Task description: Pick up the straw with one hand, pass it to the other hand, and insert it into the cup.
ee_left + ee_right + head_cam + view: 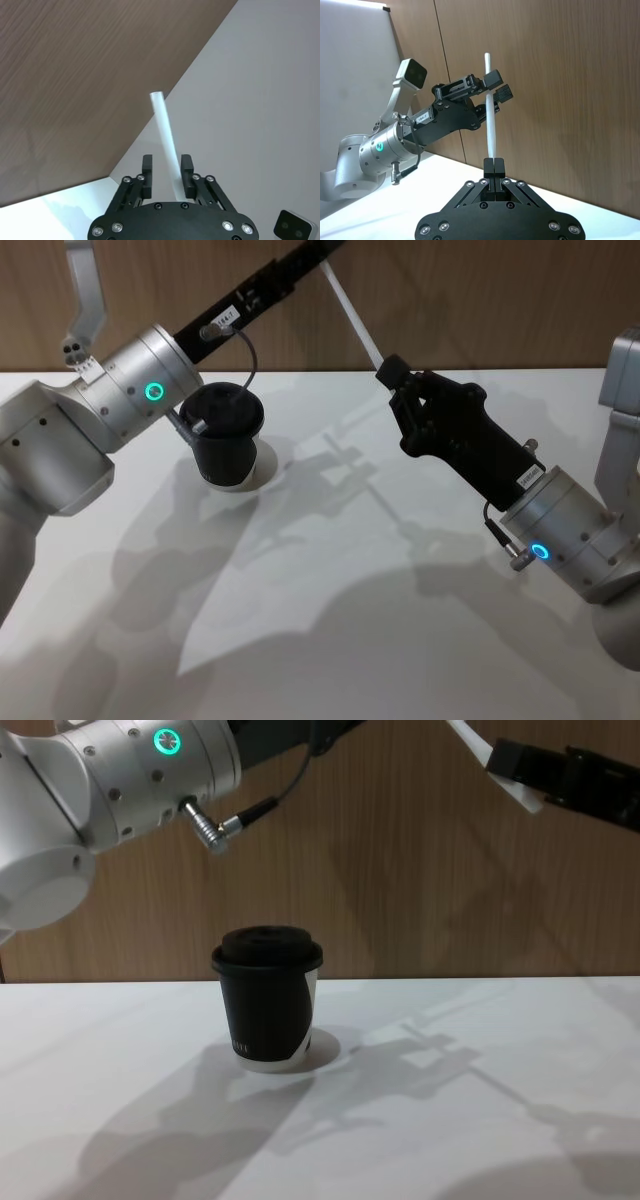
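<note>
White straw (350,312) hangs clear of the worktop (400,640), slanting up and away toward the wooden wall. The right tool (388,370) has its fingers pressed together on the straw's lower end; in the right wrist view the pinch is plain, with most of the straw's length free above it. The left tool (166,165) is raised to the upper part of the same straw with its fingers (146,170) spread. The straw runs through the gap, close against one finger and apart from the other, so only the right tool carries it.

The cup (268,1010) stands upright on the worktop with its lid (268,948) on, below the left forearm and well apart from the straw.

Judging from this, the pick-up is done and the pass is midway: both tools meet at the straw, but only one grips. Which way the pass runs cannot be told from these pictures. Insertion is not yet begun. It will call for bringing the straw over the cup, standing it nearer upright, and finding the lid's opening, which is too small to make out.
</note>
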Motion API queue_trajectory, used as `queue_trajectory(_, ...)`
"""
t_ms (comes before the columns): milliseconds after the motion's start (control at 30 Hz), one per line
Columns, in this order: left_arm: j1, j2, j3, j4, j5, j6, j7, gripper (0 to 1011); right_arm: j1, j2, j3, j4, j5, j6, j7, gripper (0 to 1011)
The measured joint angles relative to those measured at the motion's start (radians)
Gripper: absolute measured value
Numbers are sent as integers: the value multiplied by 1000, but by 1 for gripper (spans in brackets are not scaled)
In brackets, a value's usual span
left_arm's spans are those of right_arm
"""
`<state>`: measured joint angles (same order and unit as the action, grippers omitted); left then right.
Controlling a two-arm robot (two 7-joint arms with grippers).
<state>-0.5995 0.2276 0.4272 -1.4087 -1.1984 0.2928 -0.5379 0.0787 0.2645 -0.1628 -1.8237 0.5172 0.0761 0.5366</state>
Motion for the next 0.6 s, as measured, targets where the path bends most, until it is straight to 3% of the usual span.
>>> queue_trajectory(300, 13, 15, 0, -18, -2, -14, 3, 125, 0, 0, 0, 0, 0, 0, 0, 6)
queue_trajectory(600, 27, 29, -2, -37, -8, -26, 12, 66, 0, 0, 0, 0, 0, 0, 0, 6)
